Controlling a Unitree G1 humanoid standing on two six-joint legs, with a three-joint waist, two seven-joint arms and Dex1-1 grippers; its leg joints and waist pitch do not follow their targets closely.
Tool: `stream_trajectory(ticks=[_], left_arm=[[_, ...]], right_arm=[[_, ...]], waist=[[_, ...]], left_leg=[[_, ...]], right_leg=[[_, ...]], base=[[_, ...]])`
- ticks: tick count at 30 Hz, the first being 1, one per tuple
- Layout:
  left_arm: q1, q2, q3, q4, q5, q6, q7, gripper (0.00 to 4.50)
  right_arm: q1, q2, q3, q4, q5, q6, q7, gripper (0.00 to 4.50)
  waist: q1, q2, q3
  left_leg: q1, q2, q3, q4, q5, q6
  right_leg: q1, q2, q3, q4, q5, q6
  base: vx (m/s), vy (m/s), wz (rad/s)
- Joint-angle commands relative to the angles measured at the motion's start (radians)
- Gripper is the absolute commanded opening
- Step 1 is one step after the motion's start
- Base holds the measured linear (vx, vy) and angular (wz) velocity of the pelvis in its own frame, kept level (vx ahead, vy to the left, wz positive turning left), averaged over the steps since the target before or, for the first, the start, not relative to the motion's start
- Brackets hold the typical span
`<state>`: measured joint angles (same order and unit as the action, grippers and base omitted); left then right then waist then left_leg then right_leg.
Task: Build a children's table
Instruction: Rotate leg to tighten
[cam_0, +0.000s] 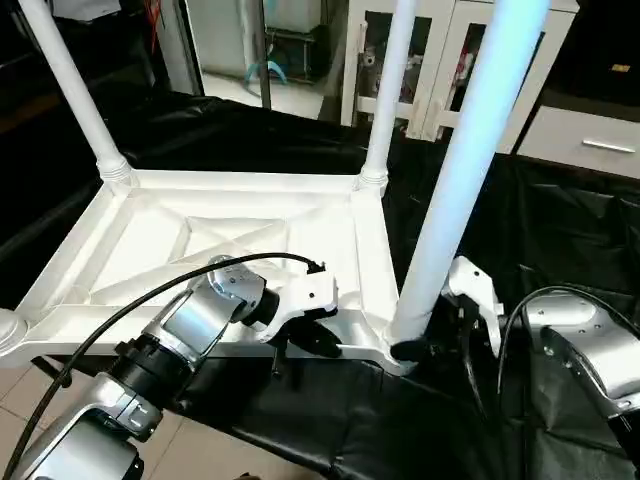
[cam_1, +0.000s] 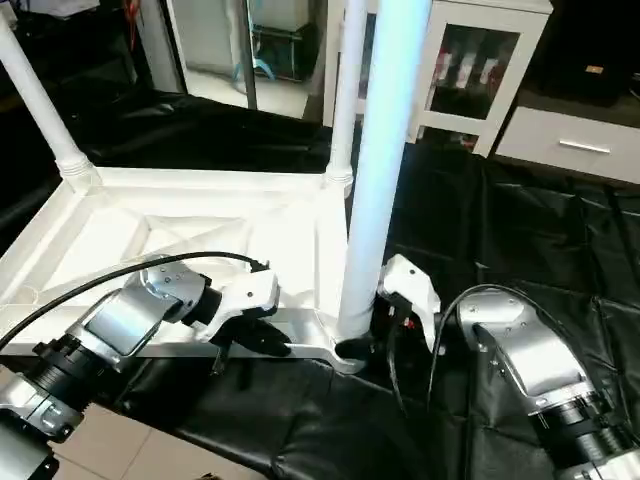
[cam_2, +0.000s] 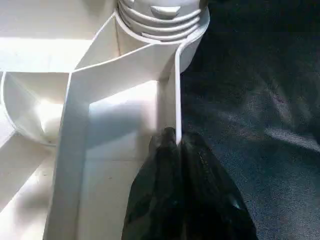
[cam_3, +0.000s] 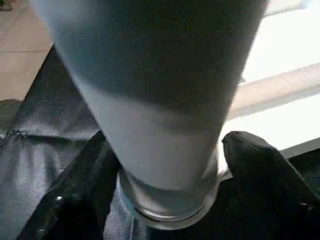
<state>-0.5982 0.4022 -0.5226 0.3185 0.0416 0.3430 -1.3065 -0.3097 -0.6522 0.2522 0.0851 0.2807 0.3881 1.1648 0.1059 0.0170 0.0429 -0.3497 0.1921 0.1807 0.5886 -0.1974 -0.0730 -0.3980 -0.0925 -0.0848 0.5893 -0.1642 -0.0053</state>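
Here the tabletop (cam_0: 230, 235) lay upside down on the black cover (cam_0: 560, 230), its ribbed, X-braced underside facing up. Two legs stood upright in the far corner sockets, one on my left (cam_0: 75, 95) and one toward the middle (cam_0: 388, 95). A third leg (cam_0: 465, 170) rose, leaning a little, from the near corner socket on my right.

My left gripper (cam_2: 177, 142) was pinched tight on the thin near rim of the tabletop, its fingers (cam_2: 165, 190) pressed together over the wall not far from that near corner socket (cam_2: 160, 20).

My right gripper (cam_3: 167, 165) sat at the foot of the third leg, where the tube met the socket. Its fingers (cam_3: 260, 170) stood on either side of the tube, close against it. I could not tell whether they were gripping the leg or merely bracketing it.

Beyond the cover stood white cabinets (cam_0: 450, 70) with glass doors.
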Motion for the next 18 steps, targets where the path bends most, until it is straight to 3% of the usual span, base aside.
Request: stream_trajectory(ticks=[1, 2, 5, 8, 9, 15, 18], left_arm=[[0.018, 0.000, -0.064, -0.005, 0.017, 0.012, -0.029, 0.00], [0.019, 0.000, -0.063, -0.006, 0.018, 0.013, -0.028, 0.00], [0.025, -0.002, -0.058, -0.009, 0.022, 0.019, -0.021, 0.00], [0.029, -0.007, -0.062, -0.009, 0.028, 0.026, -0.014, 0.00], [0.031, -0.006, -0.065, -0.010, 0.032, 0.027, -0.011, 0.00], [0.047, -0.003, -0.060, -0.024, 0.030, 0.041, 0.000, 0.00], [0.043, -0.014, -0.050, -0.007, 0.030, 0.040, 0.017, 0.00]], right_arm=[[0.001, -0.010, 0.015, -0.019, -0.004, 0.011, 0.007, 3.01], [0.000, -0.010, 0.015, -0.017, -0.005, 0.011, 0.011, 2.93], [-0.007, -0.009, 0.019, -0.005, -0.013, 0.007, 0.023, 2.71], [-0.006, -0.010, 0.021, 0.001, -0.014, 0.003, 0.034, 2.53], [-0.003, -0.009, 0.026, 0.005, -0.016, 0.001, 0.039, 2.48], [0.026, 0.015, 0.026, -0.011, -0.008, 0.019, 0.019, 2.36], [0.024, 0.045, 0.011, 0.010, -0.022, 0.011, -0.036, 2.34]], waist=[[-0.001, -0.016, -0.054], [-0.002, -0.022, -0.055], [-0.001, -0.016, -0.055], [0.000, -0.027, -0.054], [0.002, -0.023, -0.053], [0.000, -0.027, -0.054], [0.000, -0.022, -0.054]], left_leg=[[0.001, 0.041, -0.013, -0.074, -0.218, 0.049], [0.001, 0.041, -0.012, -0.074, -0.215, 0.051], [0.001, 0.042, -0.013, -0.074, -0.209, 0.052], [-0.002, 0.040, -0.012, -0.073, -0.209, 0.053], [-0.002, 0.041, -0.013, -0.074, -0.209, 0.053], [-0.001, 0.042, -0.012, -0.074, -0.203, 0.053], [0.000, 0.041, -0.013, -0.075, -0.211, 0.047]], right_leg=[[0.048, -0.062, 0.050, -0.072, -0.328, -0.196], [0.047, -0.061, 0.049, -0.072, -0.326, -0.195], [0.046, -0.061, 0.050, -0.069, -0.312, -0.200], [0.048, -0.062, 0.050, -0.069, -0.321, -0.197], [0.047, -0.064, 0.050, -0.071, -0.336, -0.193], [0.045, -0.062, 0.051, -0.070, -0.327, -0.190], [0.044, -0.061, 0.051, -0.071, -0.329, -0.188]], base=[[0.000, 0.000, 0.00], [0.000, 0.000, 0.00], [0.000, 0.000, 0.00], [0.000, 0.000, 0.00], [0.000, 0.000, 0.00], [0.000, 0.000, 0.00], [0.000, 0.000, 0.00]])
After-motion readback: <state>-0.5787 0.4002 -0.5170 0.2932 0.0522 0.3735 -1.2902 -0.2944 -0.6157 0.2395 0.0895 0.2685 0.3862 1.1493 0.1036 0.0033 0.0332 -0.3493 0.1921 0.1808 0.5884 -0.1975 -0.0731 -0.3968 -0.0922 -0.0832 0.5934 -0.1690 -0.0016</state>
